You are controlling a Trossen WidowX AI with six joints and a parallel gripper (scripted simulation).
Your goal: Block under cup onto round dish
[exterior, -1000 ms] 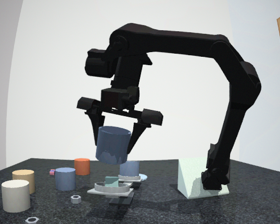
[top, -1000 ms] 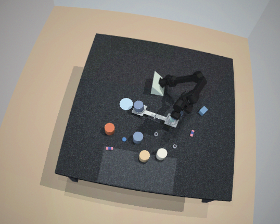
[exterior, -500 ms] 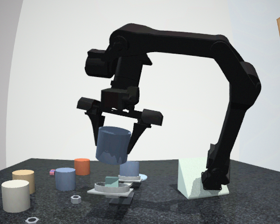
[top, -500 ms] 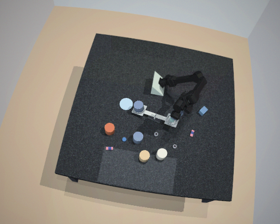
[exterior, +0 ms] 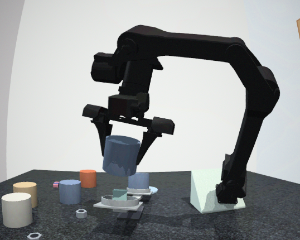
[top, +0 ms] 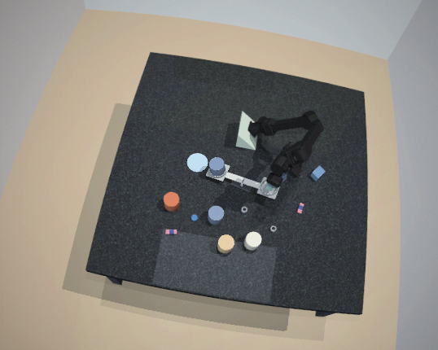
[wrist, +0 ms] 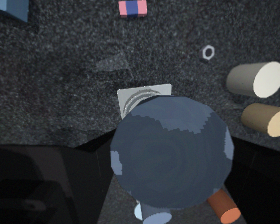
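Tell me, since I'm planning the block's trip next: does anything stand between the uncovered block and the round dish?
Yes. The second cup stands on the balance's far end, on the line from the teal block to the round dish. The gripper is also shut on the lifted cup.

arm (exterior: 252,84): matte black all over, blocky links, rounded joint housings. gripper (exterior: 124,156): black crossbar, two tapered wedge fingers (exterior: 103,134). no markings or cables visible.

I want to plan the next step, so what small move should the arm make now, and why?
Probably carry the lifted blue-grey cup sideways and set it down away from the pale blue round dish. The claw is shut on the cup, which hangs above the uncovered teal block, blocking any grasp.
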